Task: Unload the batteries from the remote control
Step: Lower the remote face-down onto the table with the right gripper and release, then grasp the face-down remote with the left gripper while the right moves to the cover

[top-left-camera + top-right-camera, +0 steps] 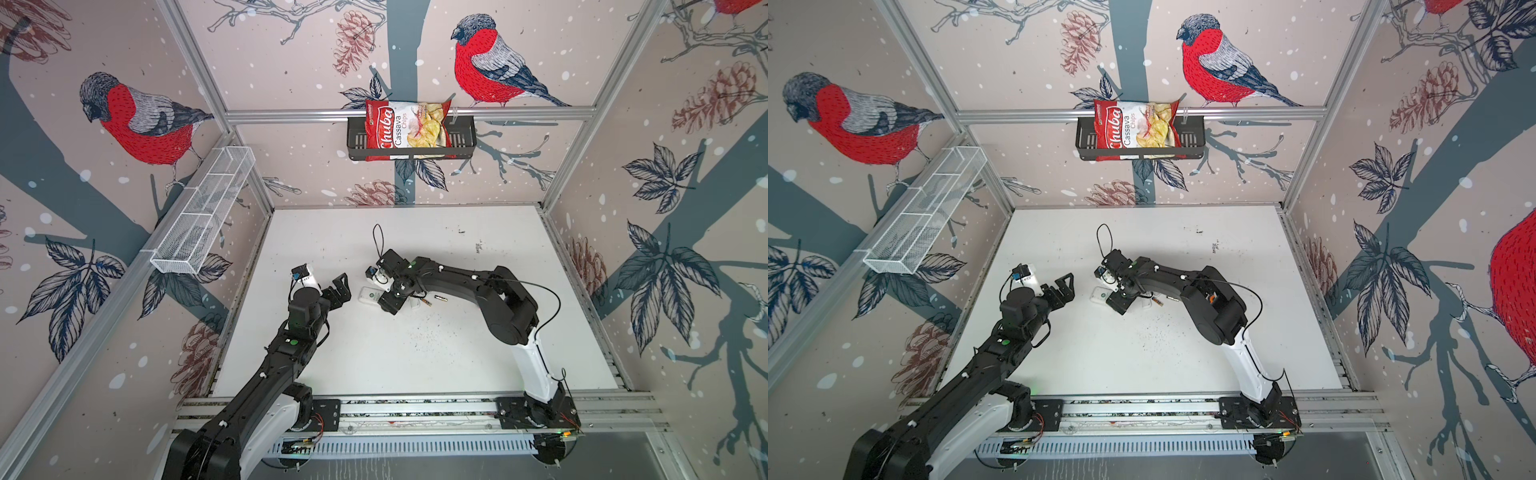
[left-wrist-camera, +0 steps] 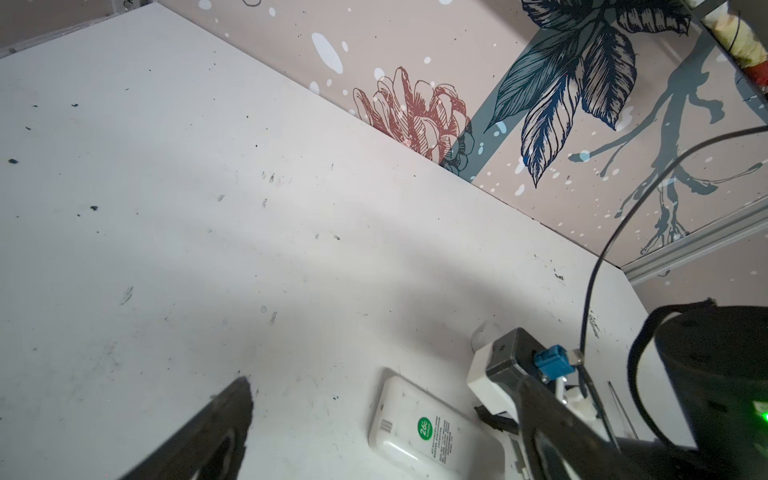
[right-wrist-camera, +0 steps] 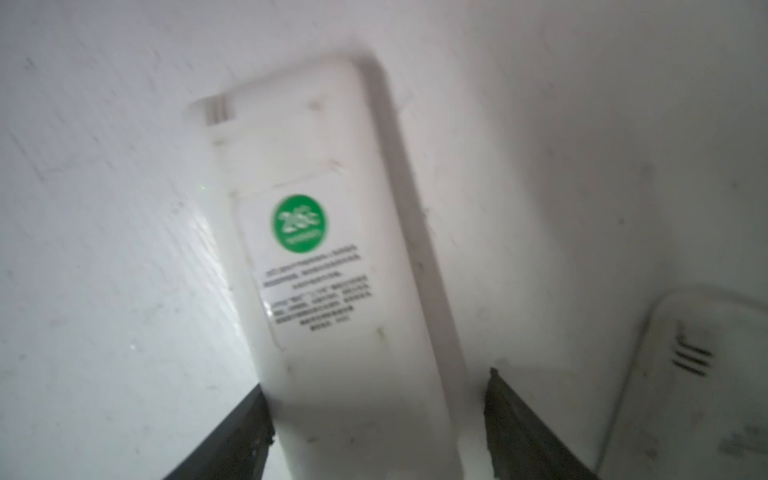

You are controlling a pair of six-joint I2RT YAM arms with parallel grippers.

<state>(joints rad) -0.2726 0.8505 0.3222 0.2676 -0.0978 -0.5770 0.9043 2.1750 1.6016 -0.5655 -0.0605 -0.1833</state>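
- Right gripper [image 3: 376,430]: lowered over one end of the white, rounded plastic remote control [image 3: 332,249]. The remote lies back-up on the table, a round green sticker showing. The black fingers [image 3: 521,432] flank its sides, released, with a sliver of gap on one side.
- Left gripper [image 1: 339,288]: jaws spread wide and holding nothing, hovering just left of the remote and apart from it.
- Batteries [image 1: 440,298]: two thin dark cylinders with gold ends lie on the table just beside the right forearm, to the right of the remote. The arm covers the ground between them and the remote, so whether more lie there cannot be told.
- Second white plastic casing with a slotted grille [image 3: 685,374]: flat on the table just beside the remote, mostly hidden beneath the right wrist in both top views.
- Table [image 1: 457,365]: flat white board, scuffed, with a scatter of dark specks [image 1: 419,336] in front of the right arm.
- Back wall: black perforated metal basket [image 1: 465,143] hung on an aluminium rail, holding a red bag of cassava chips [image 1: 395,129].
- Left wall: long white wire-mesh basket [image 1: 199,220], divided into compartments.
- Enclosure: aluminium-framed panels papered with red-breasted birds, pine cones and leaves.
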